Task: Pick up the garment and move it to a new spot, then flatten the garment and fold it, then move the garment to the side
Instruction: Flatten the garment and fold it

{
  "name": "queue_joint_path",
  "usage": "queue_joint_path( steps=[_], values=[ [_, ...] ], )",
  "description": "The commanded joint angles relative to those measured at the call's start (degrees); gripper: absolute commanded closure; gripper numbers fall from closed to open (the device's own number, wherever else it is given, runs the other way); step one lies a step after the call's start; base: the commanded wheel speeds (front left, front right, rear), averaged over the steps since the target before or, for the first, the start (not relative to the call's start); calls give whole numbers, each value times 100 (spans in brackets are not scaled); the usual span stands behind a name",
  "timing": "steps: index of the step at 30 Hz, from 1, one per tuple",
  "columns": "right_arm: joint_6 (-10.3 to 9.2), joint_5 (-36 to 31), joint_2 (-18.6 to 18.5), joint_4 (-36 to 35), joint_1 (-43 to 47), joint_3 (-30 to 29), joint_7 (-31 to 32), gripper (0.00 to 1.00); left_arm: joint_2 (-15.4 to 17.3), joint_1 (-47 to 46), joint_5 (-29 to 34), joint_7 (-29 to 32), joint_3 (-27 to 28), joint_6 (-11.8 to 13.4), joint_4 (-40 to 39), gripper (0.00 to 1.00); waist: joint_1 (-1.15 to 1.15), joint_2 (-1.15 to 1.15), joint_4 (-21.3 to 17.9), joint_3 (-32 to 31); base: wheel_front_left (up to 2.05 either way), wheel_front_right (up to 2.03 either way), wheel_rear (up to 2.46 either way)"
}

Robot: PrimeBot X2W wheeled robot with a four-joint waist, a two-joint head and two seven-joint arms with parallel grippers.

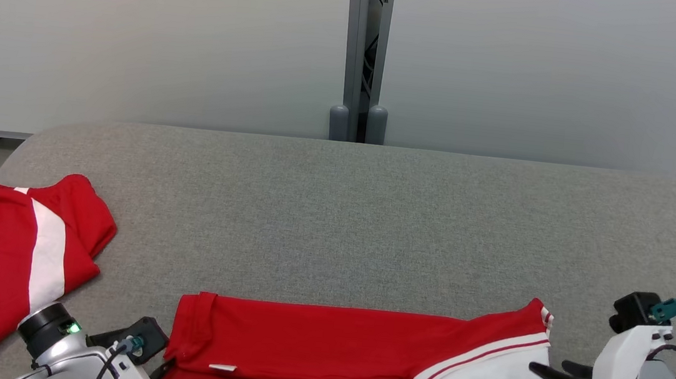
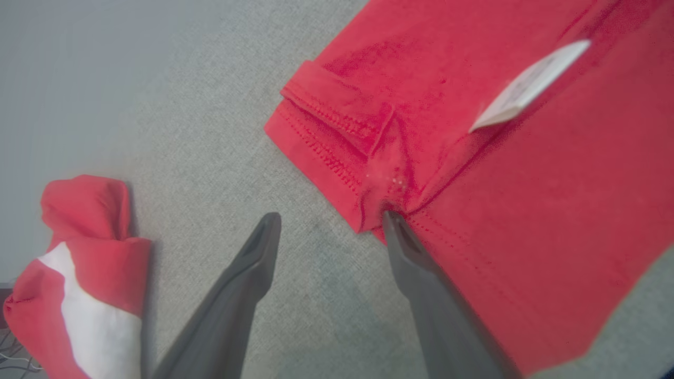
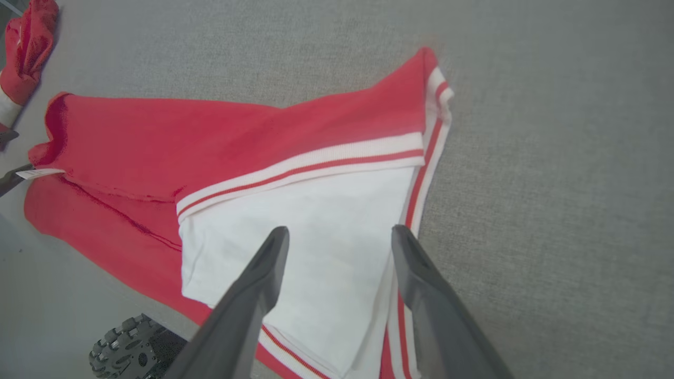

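Lying folded over along the near edge of the grey cloth-covered table [image 1: 372, 218], the red knit garment with white striped trim [image 1: 309, 343] is seemingly overhanging it, so it is risking sliding off. A bunched red-and-white garment [image 1: 4, 255] is sitting well left. The left gripper [image 2: 330, 217] and right gripper [image 3: 339, 231] are both gaping, holding nothing. The left one's fingertip [image 2: 395, 226] is hovering above the hem [image 2: 337, 173].
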Motion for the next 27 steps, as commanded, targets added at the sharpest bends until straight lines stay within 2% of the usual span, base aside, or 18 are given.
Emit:
queue_joint_path(
  steps=[1, 5, 9, 11, 15, 19, 21, 24, 27],
  values=[
    [-3, -66, -51, -24, 17, -87, -135, 0, 22, -76, -94, -55, 100, 79, 29, 0, 0, 0, 1, -22, 0, 0, 0],
    [-3, -254, -52, -65, -10, -326, -607, 0, -11, -130, -329, -161, 412, 314, 0, 0, 0, 0, -3, -63, 0, 0, 0],
    [-3, -580, 52, -86, 124, -657, -1577, 0, -64, -102, -691, -239, 1010, 723, -275, 0, 0, 0, 7, -98, 0, 0, 0],
    [-4, -878, 74, 66, 167, -832, -2212, 0, -51, -44, -857, -246, 1507, 983, -721, 0, 0, 0, 17, -98, 0, 0, 0],
    [-3, -1400, 312, 495, 340, -1100, -3178, 0, 82, 367, -719, -243, 2497, 1521, -1737, 0, 0, 0, 37, -95, 0, 0, 0],
    [-3, -1864, 601, 767, 539, -1549, -3429, 0, 21, 972, -374, -245, 3551, 1889, -2721, 0, 0, 0, 25, -85, 0, 0, 0],
    [-3, -2191, 764, 685, 652, -2125, -3432, 0, -60, 1312, -97, -245, 4083, 2015, -3196, 0, 0, 0, 4, -69, 0, 0, 0],
    [-3, -2723, 1076, 552, 1092, -2829, -3422, 0, -307, 1847, 275, -246, 4795, 2073, -3751, 0, 0, 0, 6, -40, 0, 0, 0],
    [-3, -3194, 1303, 444, 1429, -3335, -3423, 0, -581, 2338, 744, -246, 5414, 1980, -4197, 0, 0, 0, 22, -23, 0, 0, 0]
  ],
)
